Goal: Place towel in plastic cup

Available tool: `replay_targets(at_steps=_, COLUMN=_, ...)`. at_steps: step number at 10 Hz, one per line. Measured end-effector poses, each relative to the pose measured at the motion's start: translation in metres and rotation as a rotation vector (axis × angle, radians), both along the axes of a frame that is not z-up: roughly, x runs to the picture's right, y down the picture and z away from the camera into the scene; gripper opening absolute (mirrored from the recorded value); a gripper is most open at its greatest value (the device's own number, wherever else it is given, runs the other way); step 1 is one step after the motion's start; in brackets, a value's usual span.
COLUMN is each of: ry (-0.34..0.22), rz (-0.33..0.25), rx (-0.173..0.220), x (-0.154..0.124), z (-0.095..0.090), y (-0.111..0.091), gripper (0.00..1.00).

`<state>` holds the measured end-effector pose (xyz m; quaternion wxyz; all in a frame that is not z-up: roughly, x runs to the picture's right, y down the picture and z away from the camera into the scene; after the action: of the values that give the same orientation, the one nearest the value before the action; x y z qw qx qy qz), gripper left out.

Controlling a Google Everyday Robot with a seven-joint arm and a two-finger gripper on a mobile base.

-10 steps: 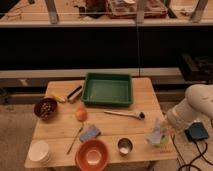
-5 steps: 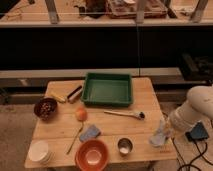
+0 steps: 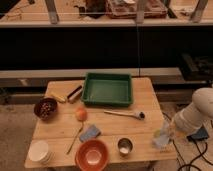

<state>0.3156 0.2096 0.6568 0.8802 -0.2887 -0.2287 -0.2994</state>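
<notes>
A blue-grey folded towel [image 3: 90, 132] lies on the wooden table [image 3: 60, 125], left of centre near the front, just above the orange bowl. A pale translucent plastic cup [image 3: 161, 140] is at the table's front right corner. My gripper [image 3: 167, 132] is at the end of the white arm [image 3: 195, 117], which reaches in from the right. The gripper is right at the cup and far from the towel. I cannot tell whether it touches or holds the cup.
A green tray [image 3: 107, 90] sits at the back centre, with a long spoon [image 3: 125, 113] in front of it. An orange bowl [image 3: 92, 155] and a metal cup [image 3: 124, 147] stand at the front. Also here: an orange fruit [image 3: 81, 114], a brown bowl [image 3: 45, 108], white stacked cups [image 3: 39, 151], a banana [image 3: 57, 97].
The arm and gripper have shifted slightly right and toward the table's front edge, together with the pale cup. Everything else on the table is unmoved.
</notes>
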Motion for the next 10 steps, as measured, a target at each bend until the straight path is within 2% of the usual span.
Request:
replay_targets(at_steps=4, ry=-0.013, rz=0.003, rx=-0.004, x=-0.003, z=0.002, y=0.002, gripper=0.71)
replay_targets(at_steps=5, ry=-0.016, rz=0.002, rx=-0.007, x=-0.004, z=0.003, y=0.003, gripper=0.78)
replay_targets(at_steps=10, ry=-0.022, rz=0.026, rx=0.000, x=-0.015, z=0.013, y=0.001, gripper=0.80)
